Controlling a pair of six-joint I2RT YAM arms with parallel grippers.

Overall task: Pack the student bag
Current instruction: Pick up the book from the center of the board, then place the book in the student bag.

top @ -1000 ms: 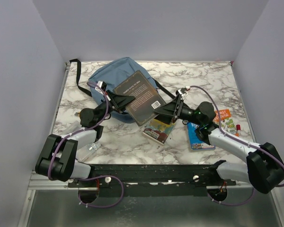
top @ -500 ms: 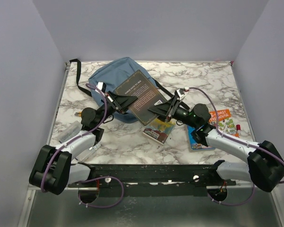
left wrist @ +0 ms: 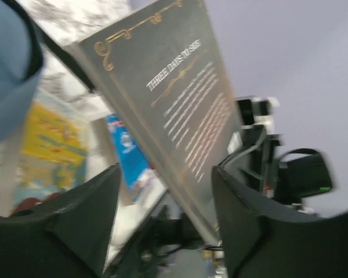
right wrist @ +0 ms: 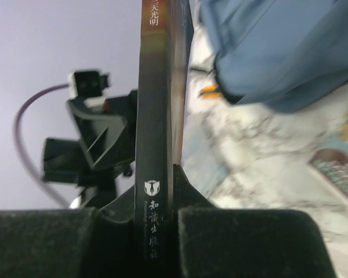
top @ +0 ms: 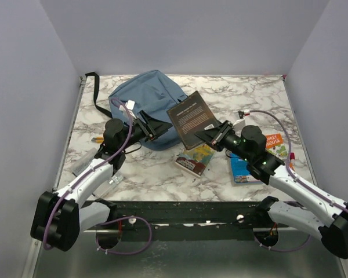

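The student bag (top: 140, 98) is lying flat on the white, grey-veined marble table (top: 249, 98), a large, soft, rounded mound of dusty-blue fabric with a smooth matte weave, creasing gently across its top. A black strap (top: 95, 92) is looping out from the bag's left side onto the stone. Just to the right of the bag, the right gripper (top: 213, 135) is holding a thin, rigid dark book (top: 190, 117) tilted up off the table. The book's charcoal cover is showing pale lettering and gold scrollwork at the corners. In the right wrist view the black, blocky fingers (right wrist: 243, 243) are pressing together on the book's narrow spine, clamping it firmly. The left gripper (top: 156, 127) is hovering over the near edge of the bag, pointing at the book. Its moulded black fingers are standing apart on either side of the book's lower edge, and the blurred left wrist view is not showing whether they are touching it. On the near right of the bag, three flat, glossy paperbacks are lying on the marble. A colourful picture book (top: 194, 158) is resting closest to the bag. A blue book (top: 242, 169) is lying further right, and an orange book (top: 274, 141) is sitting furthest from the bag.
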